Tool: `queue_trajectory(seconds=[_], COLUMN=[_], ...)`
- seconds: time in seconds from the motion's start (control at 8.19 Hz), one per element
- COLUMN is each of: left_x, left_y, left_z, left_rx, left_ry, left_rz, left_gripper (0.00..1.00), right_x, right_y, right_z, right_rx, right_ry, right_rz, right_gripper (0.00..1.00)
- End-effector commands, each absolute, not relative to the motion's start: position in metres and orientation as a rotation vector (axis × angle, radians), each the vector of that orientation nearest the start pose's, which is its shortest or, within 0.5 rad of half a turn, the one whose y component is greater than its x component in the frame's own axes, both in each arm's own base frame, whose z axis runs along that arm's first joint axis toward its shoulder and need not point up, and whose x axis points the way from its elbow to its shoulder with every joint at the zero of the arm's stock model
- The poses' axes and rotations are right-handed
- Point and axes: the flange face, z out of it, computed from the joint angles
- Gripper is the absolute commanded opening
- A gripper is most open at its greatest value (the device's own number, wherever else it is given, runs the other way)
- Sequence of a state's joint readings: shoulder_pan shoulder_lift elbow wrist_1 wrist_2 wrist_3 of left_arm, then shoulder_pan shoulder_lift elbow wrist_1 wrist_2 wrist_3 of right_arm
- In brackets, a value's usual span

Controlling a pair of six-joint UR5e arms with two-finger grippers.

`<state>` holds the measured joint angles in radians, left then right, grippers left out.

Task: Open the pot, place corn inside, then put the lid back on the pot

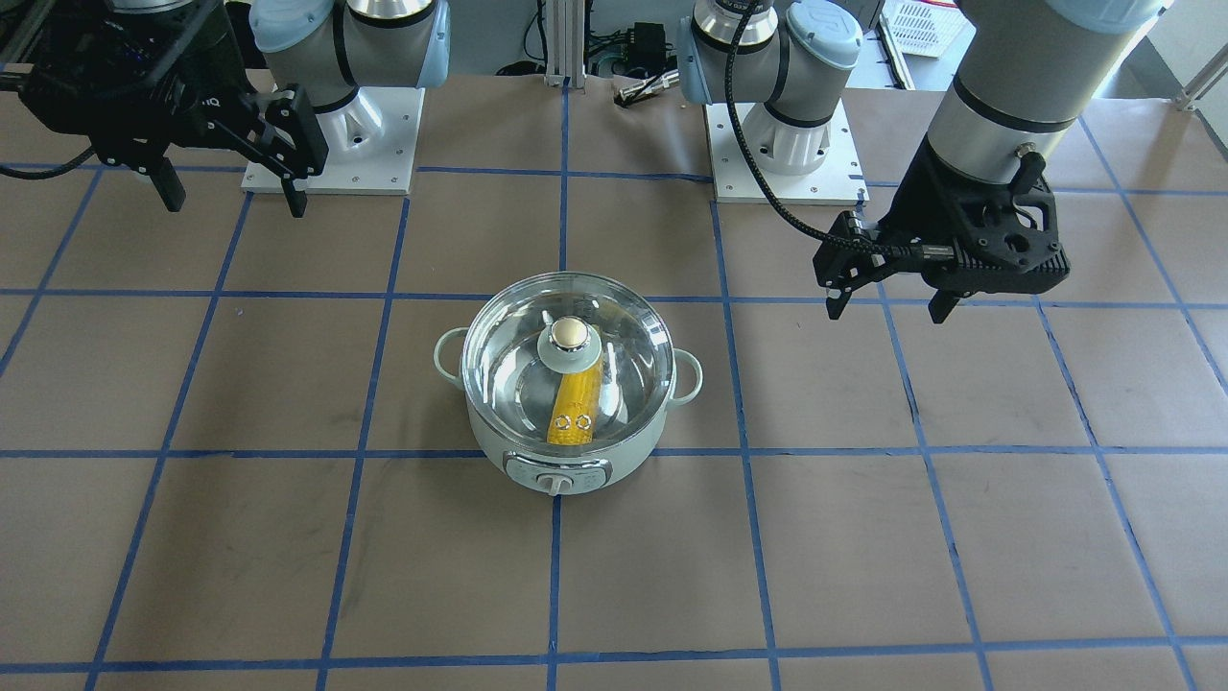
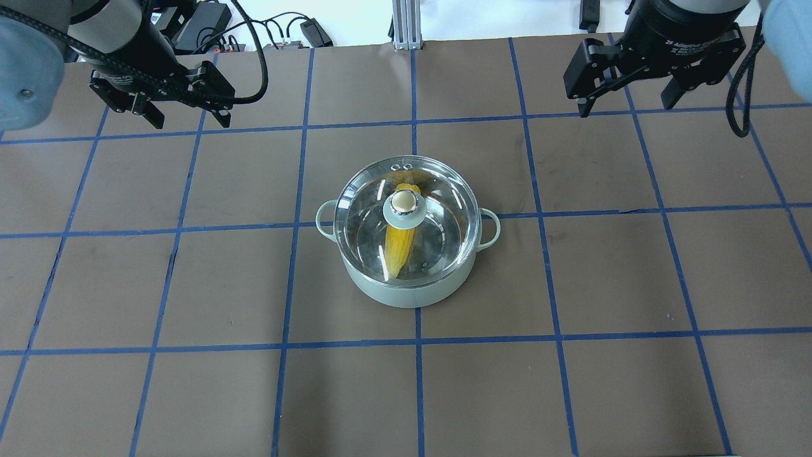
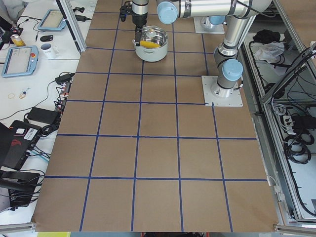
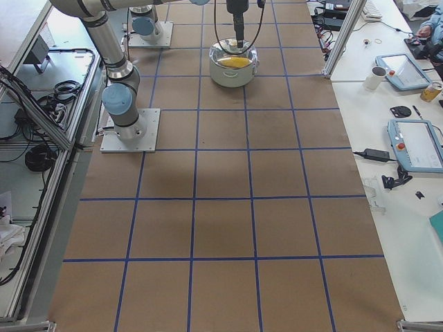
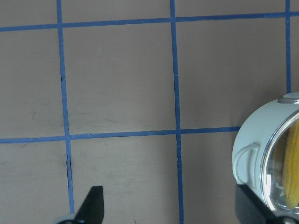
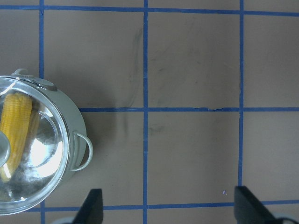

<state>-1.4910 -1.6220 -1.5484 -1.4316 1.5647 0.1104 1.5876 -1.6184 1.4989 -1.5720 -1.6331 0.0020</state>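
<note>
The pale mint-green pot (image 1: pixel 499 443) stands mid-table with its control dial (image 1: pixel 554 483) facing away from the robot. The clear glass lid (image 1: pixel 628 341) sits on the pot, its gold-topped knob (image 2: pixel 403 202) in the middle. The yellow corn (image 2: pixel 401 246) lies inside under the lid. My left gripper (image 2: pixel 188 115) is open and empty, raised well to the pot's left. My right gripper (image 2: pixel 626 105) is open and empty, raised well to the pot's right. The left wrist view shows the pot's handle (image 5: pixel 245 158). The right wrist view shows the lid and the corn (image 6: pixel 14 130).
The brown table (image 2: pixel 571 381) carries a blue tape grid. The arm bases (image 1: pixel 336 144) (image 1: pixel 782 144) stand at the robot's edge. Cables and a white keyboard (image 1: pixel 921 24) lie behind them. Side benches hold tablets (image 4: pixel 415 142) and a mug (image 4: pixel 377 76).
</note>
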Motion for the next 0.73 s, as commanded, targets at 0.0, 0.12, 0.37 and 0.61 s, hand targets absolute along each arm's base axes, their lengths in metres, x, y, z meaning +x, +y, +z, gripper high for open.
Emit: queue_trajectory(seconds=[0.0, 0.12, 0.37, 0.61], left_x=[-0.0918, -0.0919, -0.0928, -0.0928], left_y=[-0.5323, -0.5311, -0.5293, -0.5293], left_z=[0.4891, 0.4899, 0.4922, 0.4922], left_rx=[0.046, 0.046, 0.049, 0.049], left_ry=[3.132, 3.131, 3.131, 3.131], left_rz=[-0.178, -0.18, -0.185, -0.185], left_gripper=[1.0, 1.0, 1.0, 1.0], right_x=[0.1354, 0.1354, 0.1354, 0.1354], right_y=[-0.478, -0.478, -0.478, -0.478], right_z=[0.5472, 0.5472, 0.5472, 0.5472], right_rx=[-0.019, -0.021, -0.021, -0.021], right_ry=[3.194, 3.194, 3.194, 3.194], right_rz=[-0.195, -0.195, -0.195, -0.195], right_gripper=[1.0, 1.0, 1.0, 1.0])
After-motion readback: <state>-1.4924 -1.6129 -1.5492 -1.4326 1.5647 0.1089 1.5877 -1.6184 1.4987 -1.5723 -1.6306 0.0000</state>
